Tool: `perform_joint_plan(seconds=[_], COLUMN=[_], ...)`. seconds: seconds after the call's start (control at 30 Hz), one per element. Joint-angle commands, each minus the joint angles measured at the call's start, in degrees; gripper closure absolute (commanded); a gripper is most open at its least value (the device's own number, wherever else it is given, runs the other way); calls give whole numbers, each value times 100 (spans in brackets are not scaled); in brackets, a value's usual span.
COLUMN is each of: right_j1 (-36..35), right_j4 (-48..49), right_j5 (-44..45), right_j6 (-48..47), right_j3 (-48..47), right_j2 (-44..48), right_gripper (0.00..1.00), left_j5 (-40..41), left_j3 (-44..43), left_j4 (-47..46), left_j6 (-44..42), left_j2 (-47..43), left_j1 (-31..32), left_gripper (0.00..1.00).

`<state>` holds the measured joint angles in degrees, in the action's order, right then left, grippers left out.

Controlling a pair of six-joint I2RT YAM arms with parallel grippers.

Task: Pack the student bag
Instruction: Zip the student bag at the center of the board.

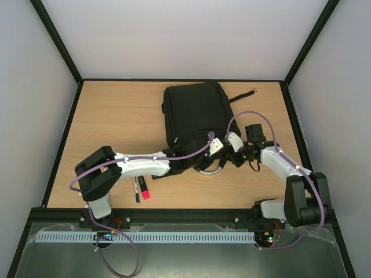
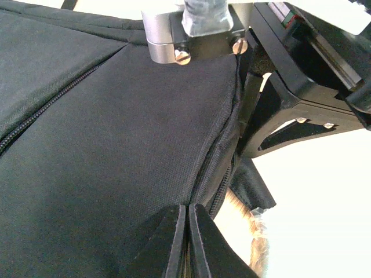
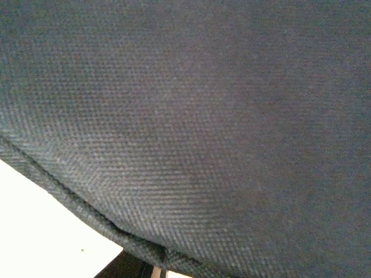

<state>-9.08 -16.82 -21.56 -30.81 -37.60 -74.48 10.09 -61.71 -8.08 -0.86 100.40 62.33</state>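
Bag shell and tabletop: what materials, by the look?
Student bag: black woven synthetic fabric, likely nylon or polyester; matte, visible weave and stitched seams.
Table: wood-look board, probably laminate; pale grain, smooth, low sheen.

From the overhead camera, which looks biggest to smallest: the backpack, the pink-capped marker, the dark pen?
1. Black backpack, by far.
2 and 3. Pink-capped marker and dark pen: about alike, the marker slightly thicker. The left arm covers their far ends, so I won't rank them.
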Motion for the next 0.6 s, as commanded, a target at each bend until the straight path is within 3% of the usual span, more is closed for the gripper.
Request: perform_joint_plan(seconds=[0.0, 0.3, 0.5, 0.57], right_j1=[-41, 19, 65, 118], right_j4=[191, -333, -513, -580], right_j5=[284, 495, 554, 529], right_j6=[62, -193, -321, -365], right_j3=[88, 48, 60, 56], right_j2=[-8, 357, 373, 364], right_gripper=[88, 98, 99, 99], left_j5=[48, 143, 150, 15], left_j3=[-219, -77, 108, 263], left_j4=[-243, -272, -325, -374], left_j6=[14, -41, -55, -141], left_j2=[-27, -43, -91, -126], left_j1=[-26, -24, -23, -25], left_gripper=[98, 98, 97, 89])
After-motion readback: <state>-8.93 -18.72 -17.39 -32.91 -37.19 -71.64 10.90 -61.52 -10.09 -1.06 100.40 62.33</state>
